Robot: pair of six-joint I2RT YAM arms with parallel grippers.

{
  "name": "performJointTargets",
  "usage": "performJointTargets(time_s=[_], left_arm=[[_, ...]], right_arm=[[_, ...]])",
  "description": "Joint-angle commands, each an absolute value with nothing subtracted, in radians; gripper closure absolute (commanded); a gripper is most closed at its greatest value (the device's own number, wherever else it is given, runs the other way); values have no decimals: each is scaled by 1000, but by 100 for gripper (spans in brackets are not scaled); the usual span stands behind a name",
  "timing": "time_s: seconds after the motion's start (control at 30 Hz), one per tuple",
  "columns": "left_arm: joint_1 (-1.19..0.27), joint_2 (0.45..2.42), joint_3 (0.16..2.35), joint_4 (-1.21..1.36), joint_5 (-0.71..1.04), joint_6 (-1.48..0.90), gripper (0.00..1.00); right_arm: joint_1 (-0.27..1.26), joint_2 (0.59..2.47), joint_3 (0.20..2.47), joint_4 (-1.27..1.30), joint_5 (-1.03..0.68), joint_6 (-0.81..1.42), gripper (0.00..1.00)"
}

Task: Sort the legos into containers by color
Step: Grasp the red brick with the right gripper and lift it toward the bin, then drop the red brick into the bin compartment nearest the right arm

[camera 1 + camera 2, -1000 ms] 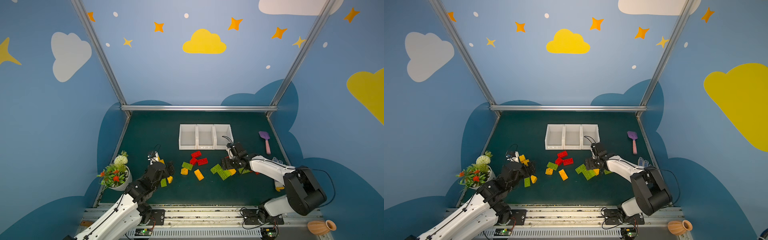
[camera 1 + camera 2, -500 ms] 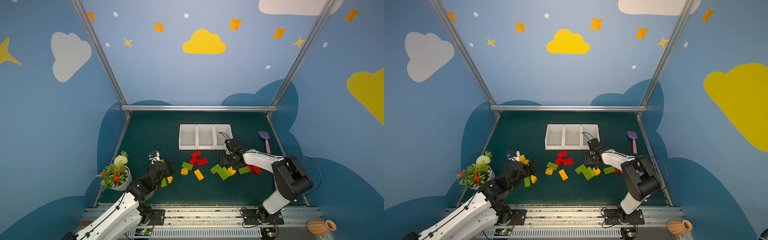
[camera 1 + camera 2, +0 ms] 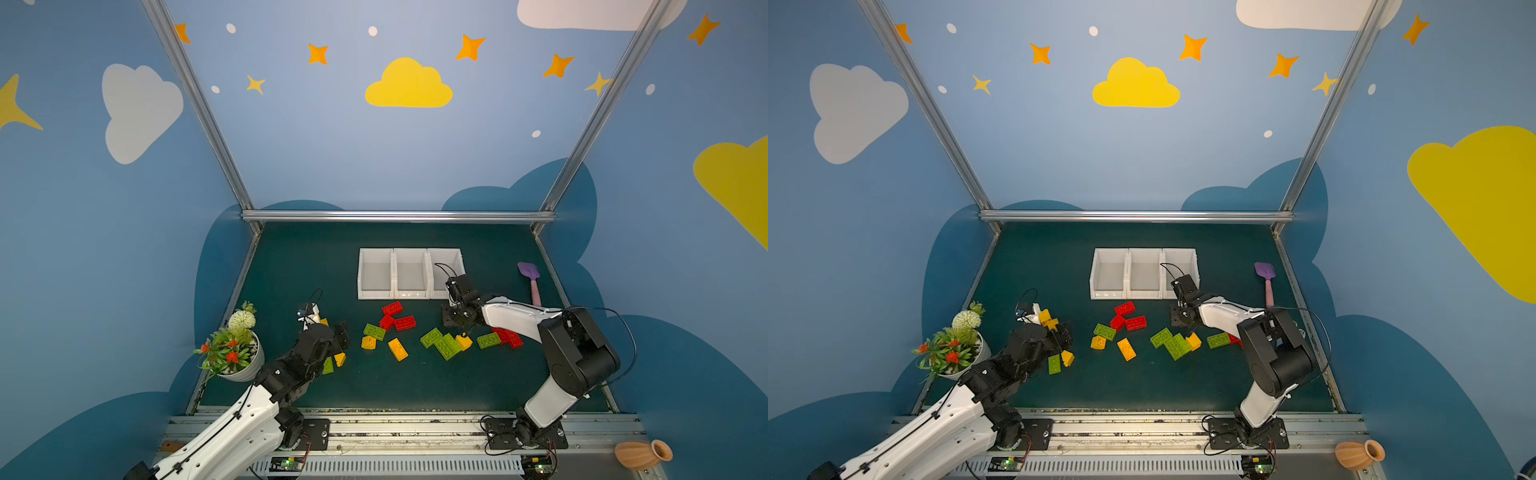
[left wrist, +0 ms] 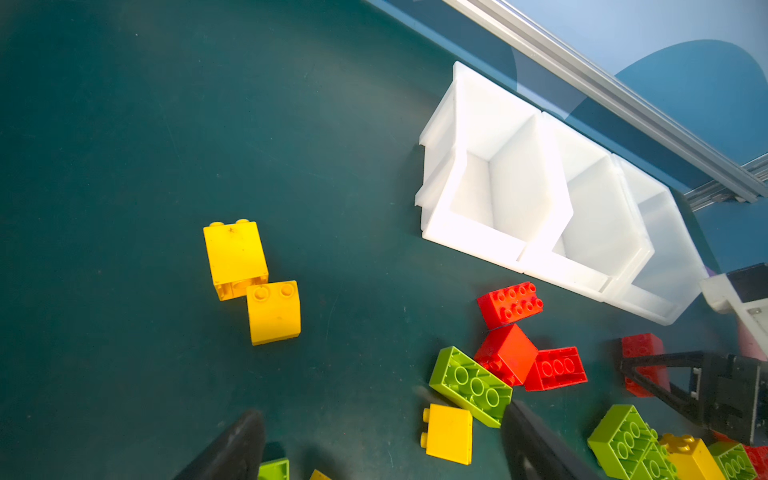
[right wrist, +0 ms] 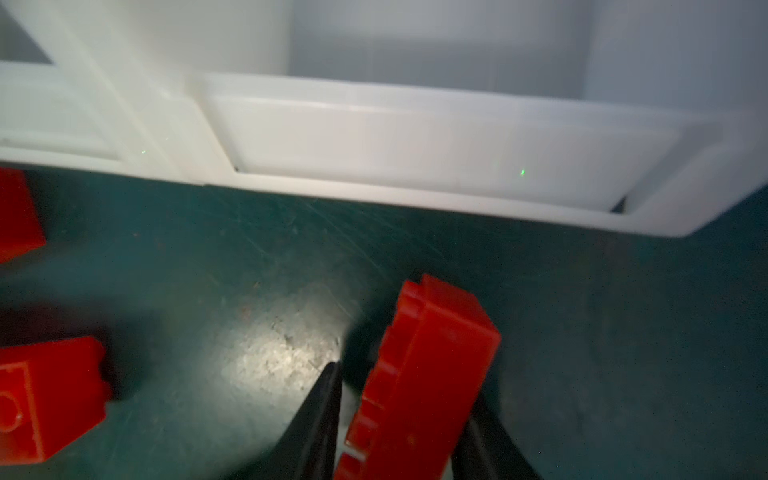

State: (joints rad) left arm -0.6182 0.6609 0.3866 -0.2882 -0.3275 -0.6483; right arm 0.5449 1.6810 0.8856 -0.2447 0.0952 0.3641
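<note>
The right gripper (image 5: 405, 386) is clamping a red brick (image 5: 428, 374) edge-on between its black fingers (image 5: 320, 415). A second ago these jaws were standing wide, so the pick is only now being completed. In a top view this gripper (image 3: 455, 322) is sitting low over the mat (image 3: 374, 386), just in front of the rightmost of three white bins (image 3: 392, 270), and it is hiding the held brick from above.

Judgement: the grasp step is ending, and a lift and a short carry into a bin are becoming possible. The bins are showing no bricks, so the sort is only beginning.

The left gripper (image 4: 382, 413) is hanging open and empty, its jaws having narrowed slightly. A small yellow brick (image 4: 446, 434) is lying near its fingertips.

The bricks are presenting as hard, glossy moulded plastic, in rectangular blocks with round studs. One green brick (image 4: 471, 386) is lying upturned, exposing its hollow tubes. The bins are showing as smooth, matte white plastic, each with a low front lip (image 5: 415, 137) and taller walls. The mat is dark green and finely grained, and a pale scuffed patch (image 5: 282, 357) is showing in front of the bins.
</note>
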Motion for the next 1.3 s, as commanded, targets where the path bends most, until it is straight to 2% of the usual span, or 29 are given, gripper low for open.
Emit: performJointTargets(time_s=[0.0,0.17,0.3,0.37,0.6,0.77,0.9,1.13,1.27], left_arm=[[-621,642,388,-290,-345,-655,11],[-622,622,393,-303,-347,-655,11],[-621,607,394,-307,-337,-663,6],[-621,603,405,-320,-348,-657,0],[-618,623,472,-378,-406,-668,1],[-611,756,614,-469,-371,-720,1],[-611,858,756,-605,-450,-792,1],[-599,887,824,-536,-203,-581,1],[-593,959,888,-597,-187,-516,0]], right_arm=[[563,1698,899,-281,108,375,70],[578,1679,902,-310,127,372,86],[587,1644,902,-334,127,366,96],[589,1620,910,-359,115,357,97],[583,1522,986,-461,67,327,98],[551,1512,1095,-500,60,318,97],[490,1574,1210,-528,13,298,96],[383,1769,1419,-559,-97,262,98],[370,1861,1500,-564,-120,261,91]])
